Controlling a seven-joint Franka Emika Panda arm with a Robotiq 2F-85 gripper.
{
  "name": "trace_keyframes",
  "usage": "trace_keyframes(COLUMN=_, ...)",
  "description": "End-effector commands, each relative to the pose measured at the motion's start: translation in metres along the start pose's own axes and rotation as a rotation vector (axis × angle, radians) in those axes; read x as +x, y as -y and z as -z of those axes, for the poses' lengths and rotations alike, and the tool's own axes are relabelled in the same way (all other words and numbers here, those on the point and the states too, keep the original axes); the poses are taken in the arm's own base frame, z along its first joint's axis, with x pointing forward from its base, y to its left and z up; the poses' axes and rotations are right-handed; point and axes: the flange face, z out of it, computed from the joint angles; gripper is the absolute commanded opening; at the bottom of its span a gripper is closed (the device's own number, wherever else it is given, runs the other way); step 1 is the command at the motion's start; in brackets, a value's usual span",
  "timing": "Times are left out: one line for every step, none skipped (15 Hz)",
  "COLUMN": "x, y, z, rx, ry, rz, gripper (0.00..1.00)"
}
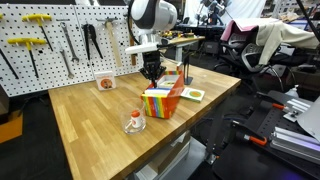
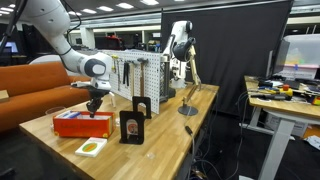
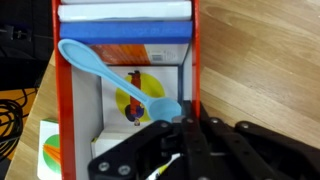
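- Your gripper hangs straight down into the open top of the red box. In both exterior views it stands over the box on the table.
- Your fingers are closed together, and in the wrist view they pinch the top edge of the red box's near wall.
- From the fingertips the spoon runs away on a slant inside the box. Its broad rounded end lies at the near end, right by the fingers.
- Right under the spoon, just ahead of the fingers, a picture card lies flat on the box floor.
- The box's near wall stands between the fingers, and bare table wood shows past it.
- Outside the box, off to one side of the fingers, a small card with a round coloured mark lies flat on the table; in an exterior view it sits just beside the box.
- In an exterior view a small glass stands near the box, apart from the gripper.
- In an exterior view a dark frame stands upright beside the box, apart from the gripper.
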Motion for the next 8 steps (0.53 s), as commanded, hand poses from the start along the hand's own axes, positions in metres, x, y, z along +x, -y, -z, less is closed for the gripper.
trace_keyframes(x=0.0, y=0.001, z=0.014, rx=0.035, ry=-0.035, rz=-0.02, gripper=0.01)
trace_keyframes(x=0.0, y=0.002, z=0.019, rx=0.052, ry=-0.048, rz=-0.022, gripper=0.01)
trace_keyframes(x=0.0, y=0.005, z=0.028, rx=0.08, ry=-0.058, rz=-0.027, gripper=0.01)
trace_keyframes(x=0.001, y=0.008, z=0.036, rx=0.108, ry=-0.067, rz=-0.036, gripper=0.01)
trace_keyframes(x=0.001, y=0.011, z=0.046, rx=0.146, ry=-0.076, rz=-0.052, gripper=0.01)
trace_keyframes(x=0.001, y=0.013, z=0.054, rx=0.172, ry=-0.086, rz=-0.065, gripper=0.01)
trace_keyframes(x=0.0, y=0.017, z=0.061, rx=0.196, ry=-0.08, rz=-0.077, gripper=0.01)
trace_keyframes(x=-0.001, y=0.02, z=0.068, rx=0.214, ry=-0.081, rz=-0.086, gripper=0.01)
